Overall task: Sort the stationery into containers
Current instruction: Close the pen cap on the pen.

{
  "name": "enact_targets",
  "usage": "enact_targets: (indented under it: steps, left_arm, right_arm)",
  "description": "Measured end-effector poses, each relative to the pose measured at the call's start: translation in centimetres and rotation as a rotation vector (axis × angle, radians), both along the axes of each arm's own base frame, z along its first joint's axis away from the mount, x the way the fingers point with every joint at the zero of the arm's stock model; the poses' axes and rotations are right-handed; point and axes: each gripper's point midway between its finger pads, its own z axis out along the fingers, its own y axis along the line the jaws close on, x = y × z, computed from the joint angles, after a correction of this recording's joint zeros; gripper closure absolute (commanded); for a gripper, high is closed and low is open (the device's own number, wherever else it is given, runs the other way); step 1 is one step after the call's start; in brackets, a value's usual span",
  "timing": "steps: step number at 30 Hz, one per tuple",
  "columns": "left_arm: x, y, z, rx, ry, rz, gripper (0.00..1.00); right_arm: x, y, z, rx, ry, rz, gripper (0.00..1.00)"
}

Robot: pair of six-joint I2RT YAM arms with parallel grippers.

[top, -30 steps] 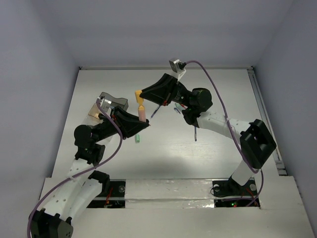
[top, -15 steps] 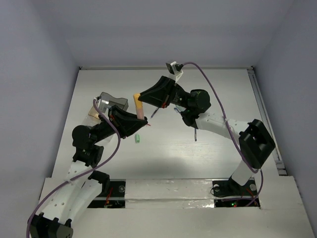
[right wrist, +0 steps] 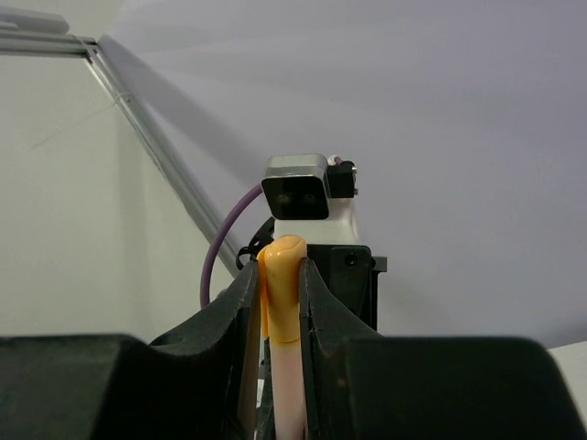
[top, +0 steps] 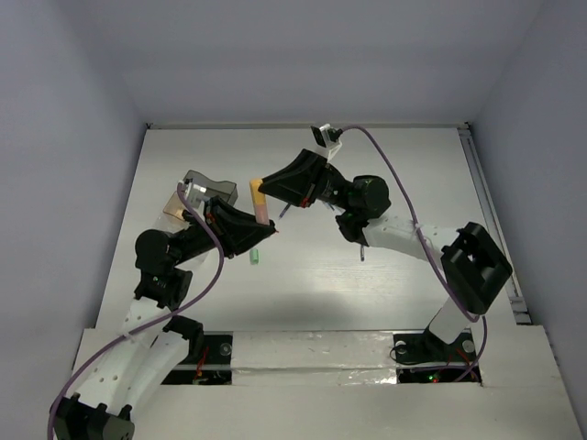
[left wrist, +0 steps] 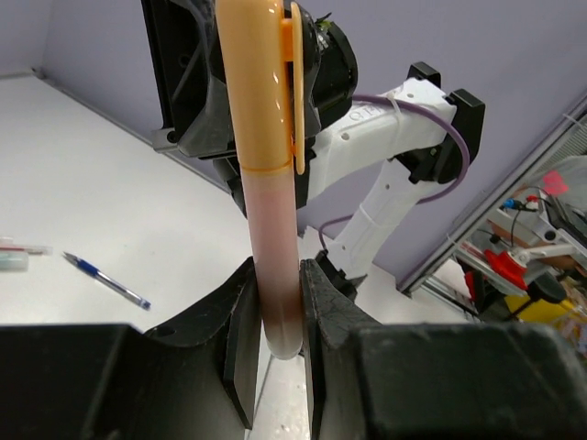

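Fingers of both arms [left wrist: 240, 348] pinch highlighter [left wrist: 268, 211], seemingly above white table [top: 385, 298].

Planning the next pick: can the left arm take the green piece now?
Probably not: the left gripper is shut on the peach highlighter, whose cap the right gripper also clamps. The green piece itself lies uncovered nearby.

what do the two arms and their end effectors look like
The left arm and right arm match: white link shells dotted with small holes, and black joint housings. The left end effector and right end effector are black and wedge-shaped, each with two flat fingers. A purple cable loops along each arm to a small grey camera box at the wrist.
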Motion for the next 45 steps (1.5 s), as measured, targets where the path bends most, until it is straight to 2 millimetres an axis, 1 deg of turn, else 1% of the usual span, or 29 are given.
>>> enact_targets:
  steps: [3, 9, 12, 13, 15, 16, 17, 19, 20, 21, 22, 27, 28, 31, 34, 37, 41, 45]
  left_arm:
    - [-0.4, -0.2, -0.3, 0.016, 0.027, -0.026, 1.0]
    - [-1.0, -0.3, -0.1, 0.023, 0.019, -0.052, 1.0]
    - [-1.2, -0.3, 0.1, 0.023, 0.013, -0.056, 1.0]
    - [-1.2, -0.3, 0.1, 0.025, 0.015, -0.057, 1.0]
    - [-1.2, -0.3, 0.0, 0.034, 0.023, -0.059, 1.0]
    - [-1.1, -0.3, -0.1, 0.037, 0.032, -0.058, 1.0]
    - [-1.0, -0.3, -0.1, 0.035, 0.036, -0.05, 1.0]
    - [-0.8, -0.1, 0.9, 0.017, 0.005, -0.031, 1.0]
    - [-0.9, 0.0, 1.4, 0.01, -0.015, -0.024, 1.0]
    - [-0.9, 0.1, 1.6, 0.006, -0.025, -0.018, 1.0]
    - [-0.9, 0.1, 1.6, 0.006, -0.023, -0.016, 1.0]
    - [-1.0, 0.2, 1.8, 0.003, -0.045, -0.008, 1.0]
    - [-1.0, 0.3, 1.9, 0.0, -0.052, -0.003, 1.0]
    - [-1.2, 0.4, 2.2, -0.007, -0.068, 0.007, 1.0]
    - [-1.0, 0.5, 2.0, -0.011, -0.07, 0.021, 1.0]
    - [-0.7, 0.6, 1.2, -0.008, -0.058, 0.033, 1.0]
    - [-0.2, 0.5, 0.0, 0.009, -0.024, 0.043, 1.0]
    - [-0.1, 0.4, -0.3, 0.016, -0.016, 0.043, 1.0]
  right_arm:
    - [-0.3, -0.5, -0.5, 0.004, -0.016, -0.029, 1.0]
    - [-1.1, -1.7, -0.2, 0.019, -0.087, -0.1, 1.0]
    - [-1.1, -1.7, -0.2, 0.002, -0.11, -0.121, 1.0]
    - [-1.1, -1.7, -0.3, -0.008, -0.114, -0.125, 0.87]
    - [-1.0, -1.5, -0.5, -0.027, -0.118, -0.137, 0.66]
    - [-0.9, -1.5, -0.5, -0.038, -0.118, -0.141, 0.53]
    - [-1.0, -1.4, -0.8, -0.06, -0.133, -0.143, 0.48]
    - [-1.3, -1.0, -2.3, -0.127, -0.147, -0.129, 0.42]
    - [-1.4, -0.6, -3.2, -0.161, -0.137, -0.119, 0.41]
    - [-1.4, -0.5, -3.7, -0.177, -0.14, -0.116, 0.38]
    - [-1.7, -0.4, -3.9, -0.19, -0.148, -0.112, 0.33]
    - [-1.9, -0.8, -4.2, -0.239, -0.186, -0.136, 0.23]
    - [-2.0, -1.0, -4.3, -0.247, -0.192, -0.142, 0.19]
    - [-2.2, -1.6, -3.8, -0.262, -0.221, -0.173, 0.13]
    - [-2.6, -2.4, -3.2, -0.275, -0.263, -0.21, 0.12]
    - [-2.5, -2.7, -2.2, -0.281, -0.303, -0.245, 0.12]
    - [-1.7, -2.1, -0.3, -0.276, -0.347, -0.276, 0.12]
    - [-0.6, -1.3, 1.4, -0.274, -0.369, -0.298, 0.12]
